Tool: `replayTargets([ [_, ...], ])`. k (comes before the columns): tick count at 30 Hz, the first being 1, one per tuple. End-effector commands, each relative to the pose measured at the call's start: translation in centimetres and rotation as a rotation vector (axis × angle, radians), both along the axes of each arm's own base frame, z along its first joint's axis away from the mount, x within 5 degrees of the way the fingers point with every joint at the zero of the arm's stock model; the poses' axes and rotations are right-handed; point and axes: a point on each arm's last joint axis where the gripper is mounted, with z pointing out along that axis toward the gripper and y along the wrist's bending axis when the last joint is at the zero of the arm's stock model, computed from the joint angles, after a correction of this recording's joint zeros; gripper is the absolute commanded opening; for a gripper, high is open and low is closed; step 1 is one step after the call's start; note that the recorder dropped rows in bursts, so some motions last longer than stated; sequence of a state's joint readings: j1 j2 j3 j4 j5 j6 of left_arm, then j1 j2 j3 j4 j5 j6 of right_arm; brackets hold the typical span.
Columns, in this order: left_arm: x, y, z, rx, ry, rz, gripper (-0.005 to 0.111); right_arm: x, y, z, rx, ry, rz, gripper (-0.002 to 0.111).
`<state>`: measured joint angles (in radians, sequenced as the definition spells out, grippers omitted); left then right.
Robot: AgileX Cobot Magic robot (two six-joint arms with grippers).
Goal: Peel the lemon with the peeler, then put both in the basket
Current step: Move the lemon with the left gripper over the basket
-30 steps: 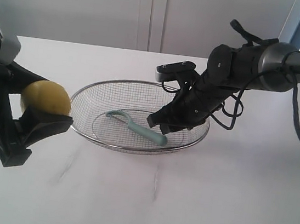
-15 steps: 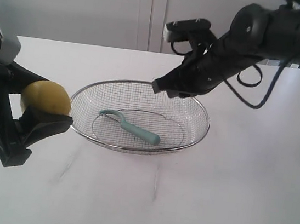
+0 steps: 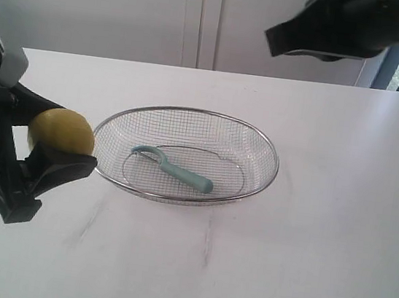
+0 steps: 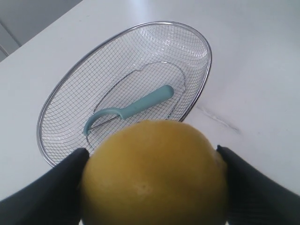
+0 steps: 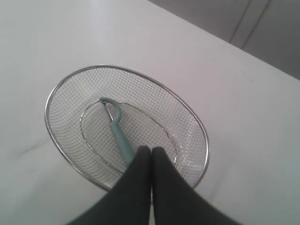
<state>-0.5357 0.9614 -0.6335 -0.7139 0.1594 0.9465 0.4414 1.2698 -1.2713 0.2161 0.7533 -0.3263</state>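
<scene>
Lemon (image 3: pixel 61 129): yellow, nearly round, finely dimpled skin; held off the table (image 3: pixel 319 245), just left of the basket (image 3: pixel 190 109).
Left gripper (image 3: pixel 50 140): jaws wide, clamped on the lemon's two sides.
Peeler (image 3: pixel 171 169): pale teal, lying flat inside the basket.
Right gripper (image 5: pixel 151 153): fingers pressed together, empty, high above the basket.

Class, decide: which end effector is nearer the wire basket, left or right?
Left. The left end effector, gripping the lemon, sits just beside the basket; the right end effector hangs high above its far side.
</scene>
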Motion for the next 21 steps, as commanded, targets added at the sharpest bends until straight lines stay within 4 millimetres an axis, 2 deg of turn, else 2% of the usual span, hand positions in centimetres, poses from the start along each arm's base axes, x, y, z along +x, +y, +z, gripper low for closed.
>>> replayTargets([
  [1,0.7,-0.2,-0.2,-0.021,-0.003,0.045,0.0,-4.8,-3.1,1.1,-0.009,-0.058,-0.072,0.0],
  [5,2.2,-1.2,-0.2,-0.002,0.02,0.039,0.0,-8.0,-5.1,1.2,-0.009,-0.083,-0.127,0.0],
  [9,5.5,-2.8,0.6,0.038,0.006,0.032,0.0,-10.2,-6.4,1.1,-0.034,-0.099,-0.133,0.0],
  [17,13.6,-6.5,-0.1,0.06,0.217,-0.014,0.0,-10.7,-6.9,1.1,-0.055,-0.136,-0.144,0.0],
  [21,17.1,-7.3,-2.4,0.192,0.363,0.026,0.0,-10.2,-6.8,0.2,-0.061,-0.166,-0.146,0.0],
])
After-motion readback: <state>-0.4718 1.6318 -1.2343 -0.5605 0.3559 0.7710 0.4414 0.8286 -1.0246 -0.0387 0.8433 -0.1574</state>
